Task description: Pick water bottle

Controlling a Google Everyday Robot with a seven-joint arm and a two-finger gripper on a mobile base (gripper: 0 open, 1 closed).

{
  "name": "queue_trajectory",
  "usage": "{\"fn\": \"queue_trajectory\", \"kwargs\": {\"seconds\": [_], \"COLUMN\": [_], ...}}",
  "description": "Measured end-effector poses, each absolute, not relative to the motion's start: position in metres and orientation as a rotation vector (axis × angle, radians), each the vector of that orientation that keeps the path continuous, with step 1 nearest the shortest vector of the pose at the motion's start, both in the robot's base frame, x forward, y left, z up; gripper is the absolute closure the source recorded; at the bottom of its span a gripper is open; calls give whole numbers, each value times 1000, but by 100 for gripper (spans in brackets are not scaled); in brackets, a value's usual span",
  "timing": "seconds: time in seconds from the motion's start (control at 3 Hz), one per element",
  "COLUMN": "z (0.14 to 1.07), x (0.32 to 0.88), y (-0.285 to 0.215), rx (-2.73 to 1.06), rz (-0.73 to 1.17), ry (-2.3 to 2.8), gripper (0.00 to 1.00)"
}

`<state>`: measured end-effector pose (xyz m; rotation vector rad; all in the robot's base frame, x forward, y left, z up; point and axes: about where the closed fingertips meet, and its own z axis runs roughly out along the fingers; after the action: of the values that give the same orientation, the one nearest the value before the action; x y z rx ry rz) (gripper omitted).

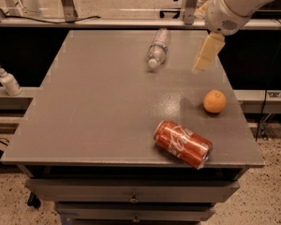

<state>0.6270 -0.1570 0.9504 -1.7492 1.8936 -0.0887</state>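
The water bottle (158, 48) is a small clear plastic bottle with a white cap. It lies on its side on the far middle of the grey table (98, 107), cap end toward me. My gripper (206, 53) hangs from the white arm at the upper right. It is above the table's far right part, to the right of the bottle and apart from it. It holds nothing that I can see.
A red can (182, 144) lies on its side near the table's front right. An orange (214, 101) sits near the right edge. A small white pump-top bottle (8, 81) stands on a ledge off the table's left. A rail runs behind the table.
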Motion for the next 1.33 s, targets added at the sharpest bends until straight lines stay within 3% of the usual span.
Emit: {"fn": "queue_trajectory", "kwargs": {"seconds": [0.67,1.33], "z": [927,920], "x": [686,726], "y": [-171,-145], "rx": [-1789,-2012], "rz": [-99,-154], "ry": [1796,1496], "gripper": [0,0]}}
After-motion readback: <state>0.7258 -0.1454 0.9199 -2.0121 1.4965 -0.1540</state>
